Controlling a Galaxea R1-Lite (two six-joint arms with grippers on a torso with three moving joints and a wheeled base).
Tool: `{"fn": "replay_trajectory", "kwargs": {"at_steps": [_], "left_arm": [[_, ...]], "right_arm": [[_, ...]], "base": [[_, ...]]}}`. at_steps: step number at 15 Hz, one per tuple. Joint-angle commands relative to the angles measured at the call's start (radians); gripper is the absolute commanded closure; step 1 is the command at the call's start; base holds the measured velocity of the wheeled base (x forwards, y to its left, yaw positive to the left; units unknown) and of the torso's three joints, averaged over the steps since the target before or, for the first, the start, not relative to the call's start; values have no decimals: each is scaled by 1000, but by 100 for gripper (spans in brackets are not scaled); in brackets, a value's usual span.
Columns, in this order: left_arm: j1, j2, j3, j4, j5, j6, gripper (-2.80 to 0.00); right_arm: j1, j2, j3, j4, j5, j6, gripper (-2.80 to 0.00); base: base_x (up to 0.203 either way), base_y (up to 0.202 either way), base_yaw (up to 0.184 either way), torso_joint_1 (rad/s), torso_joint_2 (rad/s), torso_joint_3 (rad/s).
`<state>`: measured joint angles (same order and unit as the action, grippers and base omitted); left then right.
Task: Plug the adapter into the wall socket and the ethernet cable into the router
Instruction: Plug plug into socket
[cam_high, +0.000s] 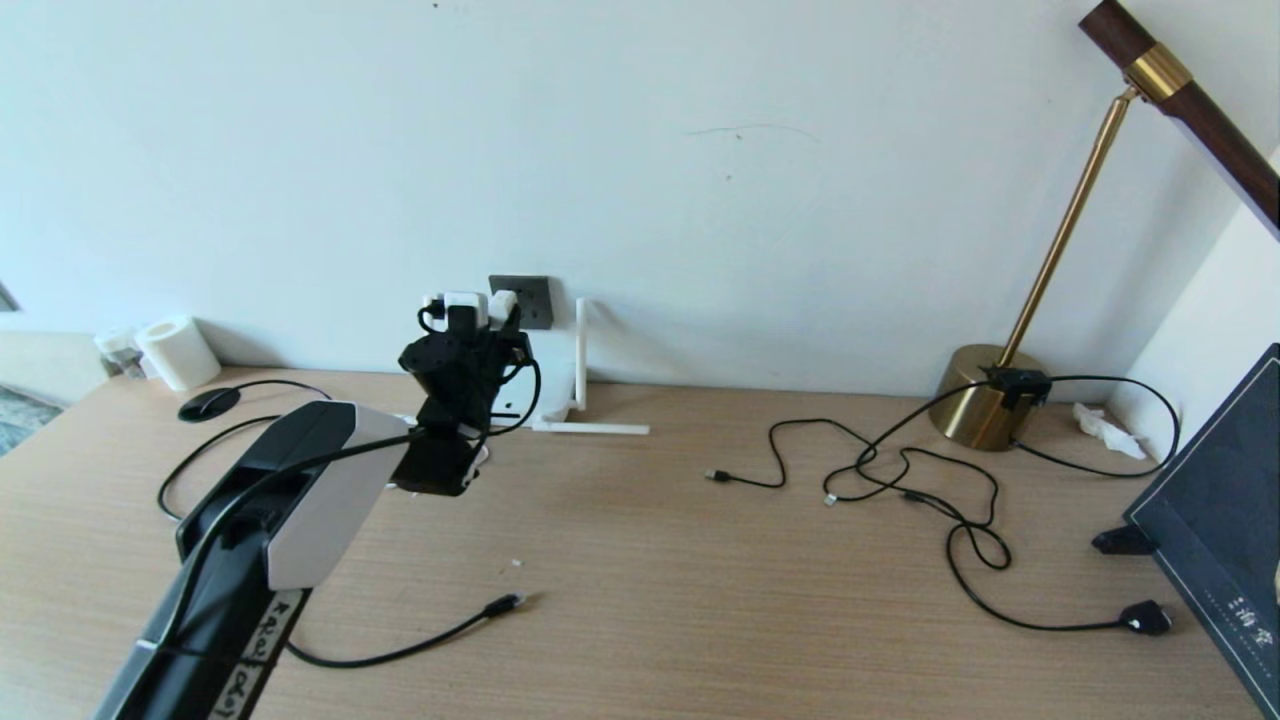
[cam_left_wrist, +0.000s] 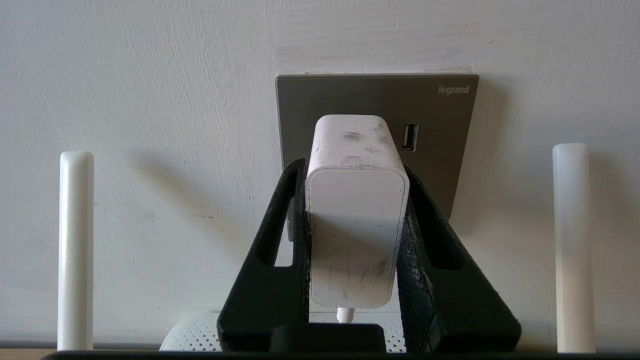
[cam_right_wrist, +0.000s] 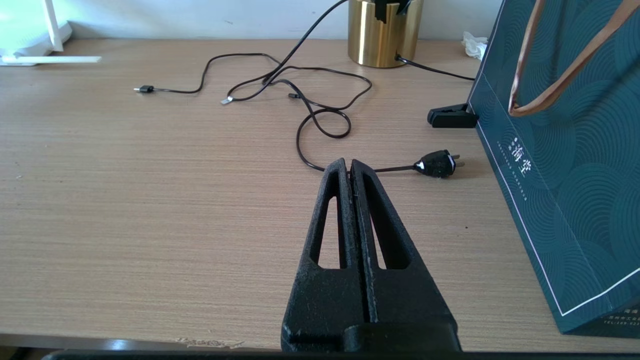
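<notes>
At eleven o'clock of the desk (cam_high: 640, 560) we see our left gripper (cam_left_wrist: 356, 165) raised to the wall, its fingers (cam_left_wrist: 295, 240) clamped on the white adapter (cam_left_wrist: 356, 210), whose far end sits at the dark grey wall socket (cam_left_wrist: 440, 120) (whether the pins are seated we cannot tell). The router (cam_left_wrist: 192, 332) lies just below, its antennas (cam_left_wrist: 75, 250) flanking. At six o'clock lies the ethernet cable (cam_high: 420, 645). At three o'clock our right gripper (cam_right_wrist: 349, 162) hangs clenched on nothing above a black power plug (cam_right_wrist: 436, 164).
</notes>
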<state>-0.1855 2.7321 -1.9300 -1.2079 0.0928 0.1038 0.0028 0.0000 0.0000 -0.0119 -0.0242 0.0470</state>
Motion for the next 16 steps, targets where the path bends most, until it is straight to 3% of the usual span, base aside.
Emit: {"fn": "replay_trajectory", "kwargs": {"at_steps": [1, 16], "left_arm": [[0, -5, 0, -5, -2, 0, 0], [0, -14, 0, 7, -7, -3, 0]], "right_arm": [[0, 2, 0, 0, 0, 1, 0], [0, 2, 0, 0, 0, 1, 0]], "base": [[0, 0, 0, 0, 0, 0], [0, 0, 0, 0, 0, 0]]}}
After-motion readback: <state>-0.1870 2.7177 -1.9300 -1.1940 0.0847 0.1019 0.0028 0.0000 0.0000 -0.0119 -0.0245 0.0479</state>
